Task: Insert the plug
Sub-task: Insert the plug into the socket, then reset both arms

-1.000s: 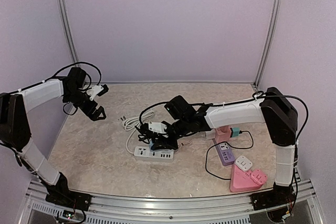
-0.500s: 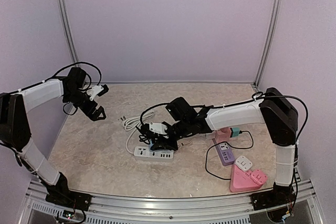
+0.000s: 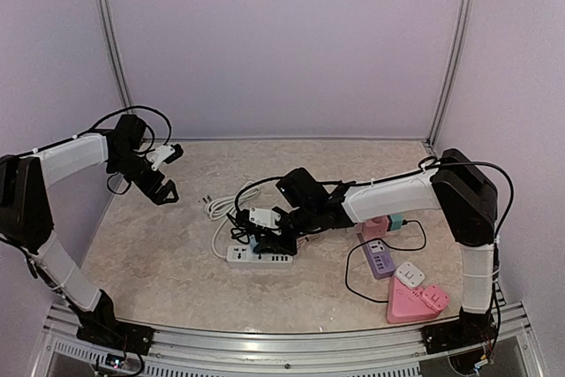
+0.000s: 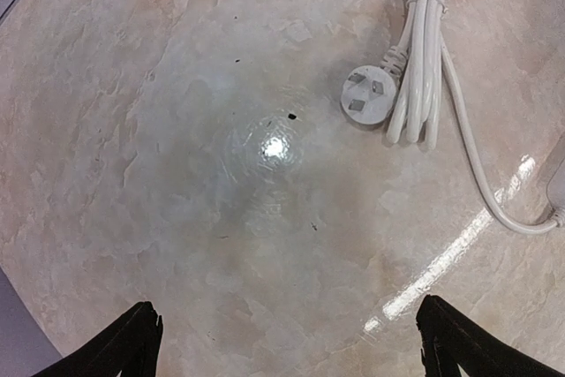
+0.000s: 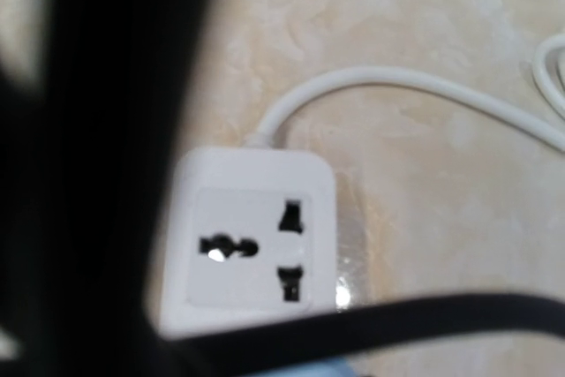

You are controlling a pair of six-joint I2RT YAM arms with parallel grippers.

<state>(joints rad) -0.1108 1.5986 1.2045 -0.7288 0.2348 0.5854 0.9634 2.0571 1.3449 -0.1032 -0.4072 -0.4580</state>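
Note:
A white power strip lies at the table's centre. Its end socket fills the right wrist view, close below the camera. My right gripper hovers low over the strip's middle, shut on a light blue plug whose black cable loops back to the left. In the right wrist view the plug is only a bit of light blue at the bottom edge, and the cable crosses the bottom. My left gripper hangs far left, open and empty above bare table.
The strip's own white cord bundle and white plug lie left of the strip. A purple power strip, a pink and teal adapter and a pink wedge with sockets sit at the right front.
My right gripper with the plug has edged slightly left and down toward the white strip. The left arm has not moved.

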